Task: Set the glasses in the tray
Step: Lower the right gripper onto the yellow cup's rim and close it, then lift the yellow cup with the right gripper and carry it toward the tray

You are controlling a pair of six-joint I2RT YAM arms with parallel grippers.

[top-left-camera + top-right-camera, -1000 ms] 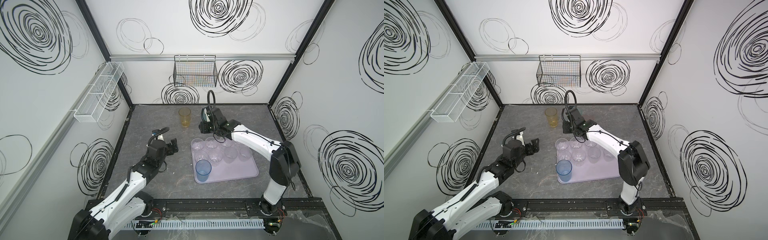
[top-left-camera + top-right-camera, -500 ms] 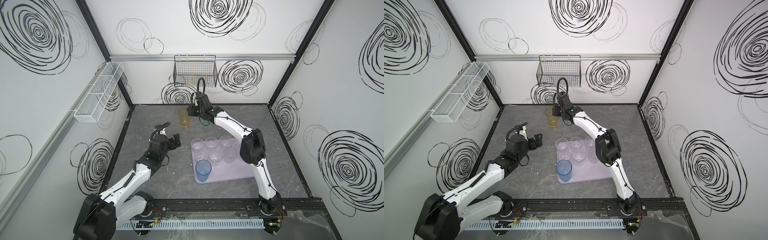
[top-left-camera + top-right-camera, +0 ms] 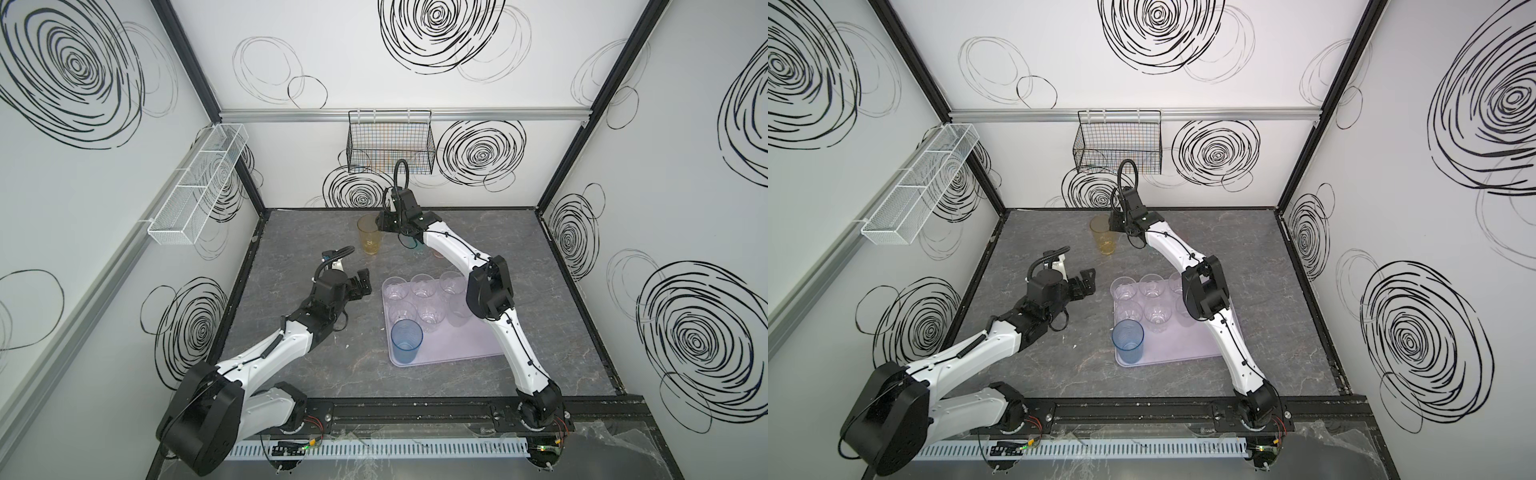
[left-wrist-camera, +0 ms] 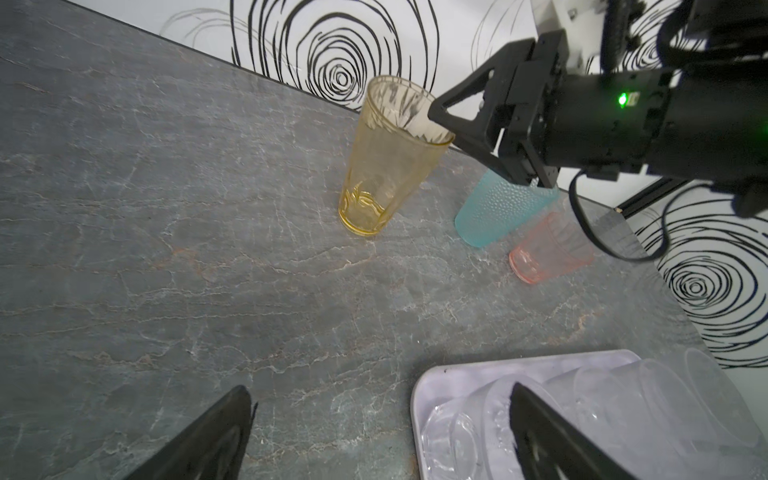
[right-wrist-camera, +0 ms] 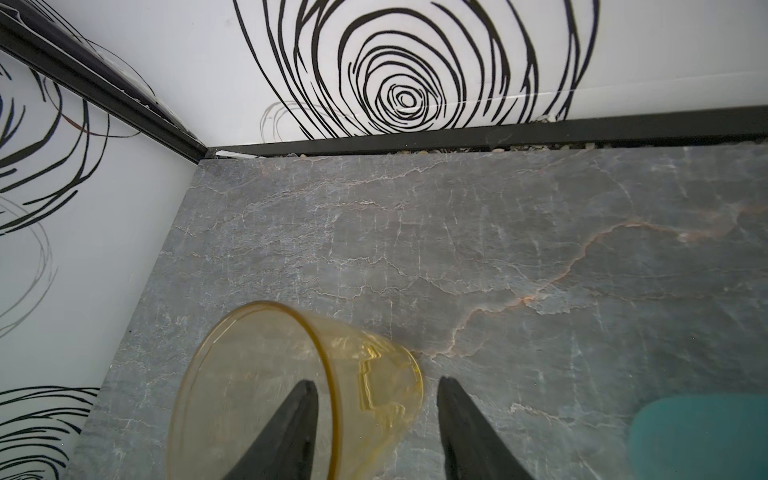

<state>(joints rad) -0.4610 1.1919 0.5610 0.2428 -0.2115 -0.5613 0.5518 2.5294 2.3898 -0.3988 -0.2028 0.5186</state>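
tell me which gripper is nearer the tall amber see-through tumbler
Right. The right gripper straddles the rim of the amber tumbler, one finger inside, one outside. The left gripper hangs open well short of it, beside the pale lilac tray.

White walls (image 3: pixel 353 62) with black spiral scribbles, grey marbled floor (image 3: pixel 291 232), black wire basket (image 3: pixel 390 145), white mesh rack (image 3: pixel 195 187)

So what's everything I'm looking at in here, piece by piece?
Clear glasses: at least six showing, colourless, on the tray.
Blue glass: one, blue, tray's front corner.
Amber glass: one, amber, table, near the back.
Teal glass: one, teal, beside the amber glass.
Pink glass: one, pink, next to the teal glass.
Tray: one, lilac, on the table.
Black basket: one, back wall.
White basket: one, left wall.
Table: one, grey marbled.
Left gripper: open, beside the tray.
Right gripper: open, straddling the amber glass's rim.
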